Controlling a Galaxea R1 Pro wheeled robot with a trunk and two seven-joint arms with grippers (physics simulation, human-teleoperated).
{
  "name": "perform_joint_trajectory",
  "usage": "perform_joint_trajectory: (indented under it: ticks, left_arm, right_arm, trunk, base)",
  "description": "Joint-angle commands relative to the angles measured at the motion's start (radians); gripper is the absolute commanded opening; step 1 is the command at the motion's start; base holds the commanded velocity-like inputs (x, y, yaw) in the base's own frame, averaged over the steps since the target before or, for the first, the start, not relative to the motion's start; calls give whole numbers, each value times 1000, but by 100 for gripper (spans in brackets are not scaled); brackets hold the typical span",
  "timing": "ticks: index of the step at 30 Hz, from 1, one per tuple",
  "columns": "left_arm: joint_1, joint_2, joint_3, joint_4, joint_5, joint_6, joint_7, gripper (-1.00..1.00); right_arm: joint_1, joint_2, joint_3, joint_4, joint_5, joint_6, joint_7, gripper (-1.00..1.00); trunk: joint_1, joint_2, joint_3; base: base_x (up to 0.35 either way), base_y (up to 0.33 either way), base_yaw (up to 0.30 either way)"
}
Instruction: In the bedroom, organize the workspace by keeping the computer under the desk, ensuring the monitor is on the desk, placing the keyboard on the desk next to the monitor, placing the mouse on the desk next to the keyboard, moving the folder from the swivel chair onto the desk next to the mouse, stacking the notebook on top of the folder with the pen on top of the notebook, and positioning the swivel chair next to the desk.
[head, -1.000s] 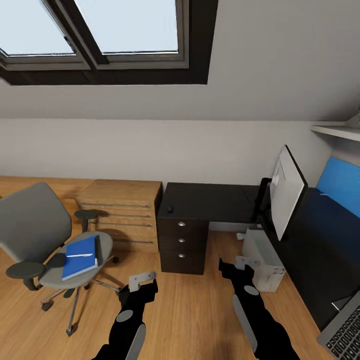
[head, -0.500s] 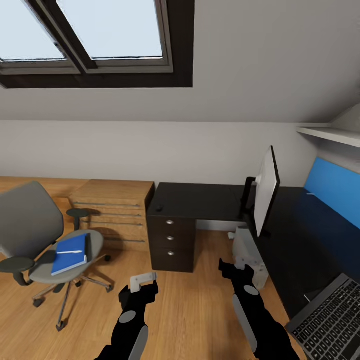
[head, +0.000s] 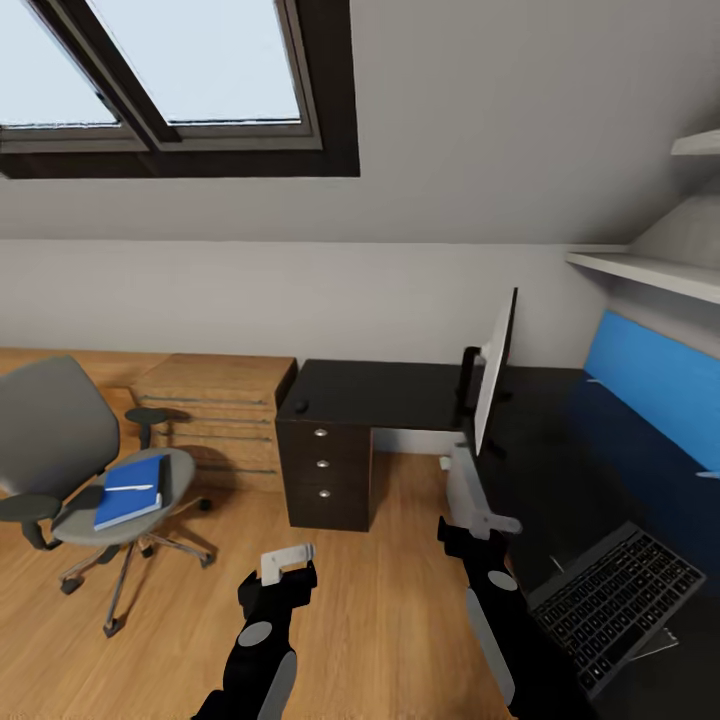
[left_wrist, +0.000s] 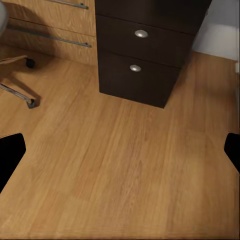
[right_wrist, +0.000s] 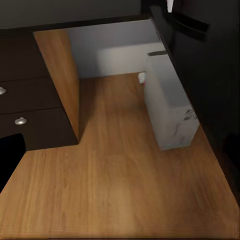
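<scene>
1 swivel chair (head: 70, 450), 1 folder (head: 130, 490), 1 monitor (head: 495, 370), 1 keyboard (head: 610, 600), 1 computer (right_wrist: 170, 110), 3 dark drawers (head: 322, 463)

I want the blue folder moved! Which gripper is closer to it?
Left. The left gripper hangs over the floor just to the right of the swivel chair that holds the folder. The right gripper is farther off, beside the computer.

Computer (head: 462, 485) mostly hidden behind right arm (head: 500, 610) and desk (head: 400, 395) edge. Keyboard (head: 612, 603) overhangs desk's near edge. Small dark object (head: 300, 406) at desk's left corner: too small to identify.
</scene>
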Motion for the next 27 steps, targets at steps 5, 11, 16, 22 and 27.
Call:
perform_joint_trajectory:
  ticks: [5,11,16,22,27]
  left_arm:
    - [-1,0,-2,-1,9,4,8,100]
    - [0,0,-1,-1,9,4,8,100]
    - [-1,0,-1,-1,10,4,8,100]
    - [0,1,-1,-1,10,4,8,100]
    - [-1,2,-1,-1,10,4,8,100]
  right_arm:
    - [-1,-1,3,-1,-10,3,-8,100]
    - [-1,-1,3,-2,-11,4,-8,100]
    - [-1,-2,2,-3,-12,4,-8,100]
    - [-1,-3,2,-3,-12,4,-8,100]
    - [-1,-4,1,-3,-12,3,-8,100]
  trunk:
    - [0,-1,-2]
    - [0,-1,-2]
    - [0,-1,-2]
    - [0,-1,-2]
    - [0,-1,-2]
  base:
    - [-321,-56,0]
    - [-302,-141,-4]
    - [-169,-278,-149]
    - [-84,-315,-240]
    - [-16,-339,-191]
